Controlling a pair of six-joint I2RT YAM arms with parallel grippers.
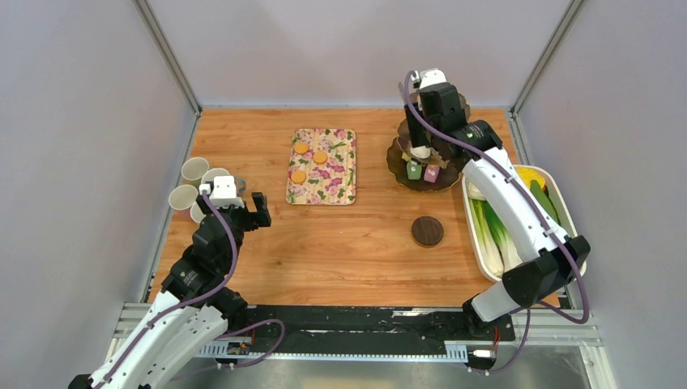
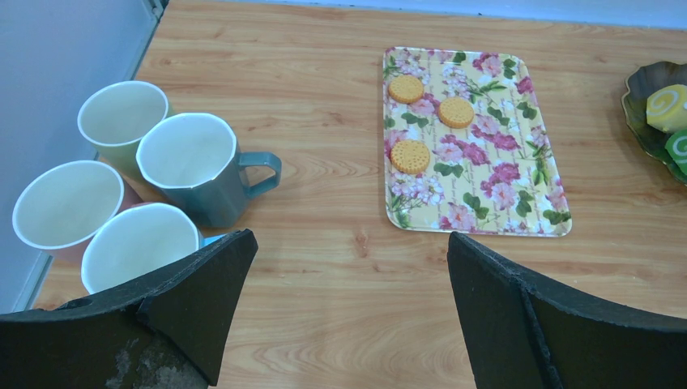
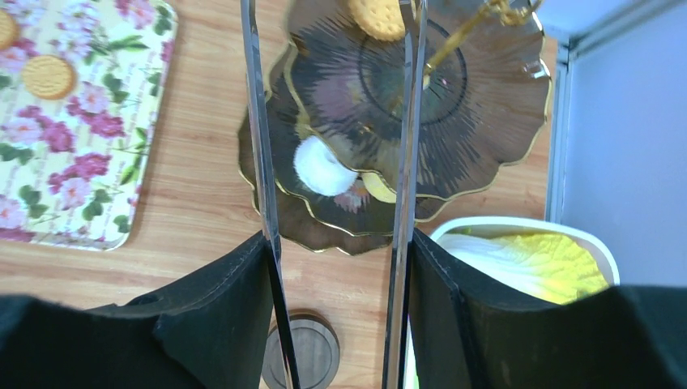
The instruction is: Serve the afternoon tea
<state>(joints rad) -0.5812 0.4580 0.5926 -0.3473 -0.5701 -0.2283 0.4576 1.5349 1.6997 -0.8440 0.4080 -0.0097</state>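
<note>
Right fingers [image 3: 215, 316] pinch metal tongs [image 3: 259, 162], blades apart over the three-tier stand [image 3: 486, 121] — a biscuit [image 3: 377, 16] lies on its top tier. Left fingers [image 2: 194, 300], spread wide, hover beside four mugs [image 2: 202, 194] on the worktop [image 2: 340, 308].

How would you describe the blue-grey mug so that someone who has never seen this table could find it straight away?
Start at the left edge of the wooden table, where four mugs huddle together. The blue-grey mug is the one nearest the floral tray, and the only one whose handle shows, pointing at that tray.
</note>
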